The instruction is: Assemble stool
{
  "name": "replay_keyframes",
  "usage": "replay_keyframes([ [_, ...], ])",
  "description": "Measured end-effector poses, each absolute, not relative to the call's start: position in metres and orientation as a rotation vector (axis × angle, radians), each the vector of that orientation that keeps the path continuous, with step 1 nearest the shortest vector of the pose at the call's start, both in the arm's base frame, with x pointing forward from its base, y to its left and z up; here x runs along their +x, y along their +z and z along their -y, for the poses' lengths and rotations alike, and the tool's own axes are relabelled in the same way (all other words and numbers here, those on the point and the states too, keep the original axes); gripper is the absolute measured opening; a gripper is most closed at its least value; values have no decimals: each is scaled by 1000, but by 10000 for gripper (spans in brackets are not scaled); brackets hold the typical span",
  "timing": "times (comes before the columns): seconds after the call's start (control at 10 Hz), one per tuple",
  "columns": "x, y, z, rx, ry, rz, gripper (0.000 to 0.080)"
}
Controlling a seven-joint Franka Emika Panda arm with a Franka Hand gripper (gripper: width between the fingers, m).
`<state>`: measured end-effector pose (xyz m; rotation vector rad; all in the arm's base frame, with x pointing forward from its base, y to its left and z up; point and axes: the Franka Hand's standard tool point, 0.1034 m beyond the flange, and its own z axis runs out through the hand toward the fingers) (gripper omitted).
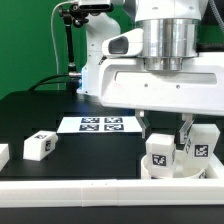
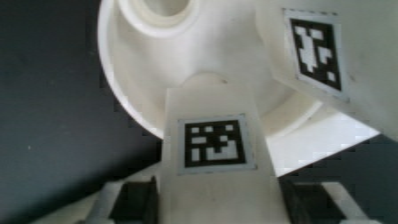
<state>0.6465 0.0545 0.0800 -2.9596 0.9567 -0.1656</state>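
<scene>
The round white seat (image 1: 186, 172) lies at the front on the exterior view's right; in the wrist view (image 2: 151, 60) it fills the upper middle, with a round hole showing. One tagged white leg (image 1: 200, 147) stands on it and shows in the wrist view (image 2: 320, 55) too. My gripper (image 1: 164, 133) is straight above the seat, shut on a second tagged leg (image 1: 160, 154). In the wrist view the gripper (image 2: 217, 203) has a dark pad pressed on each side of this leg (image 2: 217, 140), whose far end is against the seat.
Two loose tagged legs lie on the black table, one (image 1: 40, 147) at the exterior view's left and one (image 1: 3, 154) at the left edge. The marker board (image 1: 100, 124) lies farther back. A white rail (image 1: 90, 190) runs along the front edge, close to the seat.
</scene>
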Motion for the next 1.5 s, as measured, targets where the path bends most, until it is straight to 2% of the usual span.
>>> replay_keyframes([
  [0.4,645,80,-62,-2777,-144,-1356,341],
  [0.6,645,79,-62,-2767,-141,-1369,341],
  [0.7,645,79,-62,-2768,-141,-1367,501],
  [0.8,645,79,-62,-2769,-141,-1366,623],
  [0.9,645,80,-61,-2789,-144,-1326,623],
  [1.1,640,96,-45,-2833,-155,-1210,643],
  [1.3,636,109,-18,-2870,-167,-1092,649],
  [1.5,638,114,14,-2915,-181,-982,649],
])
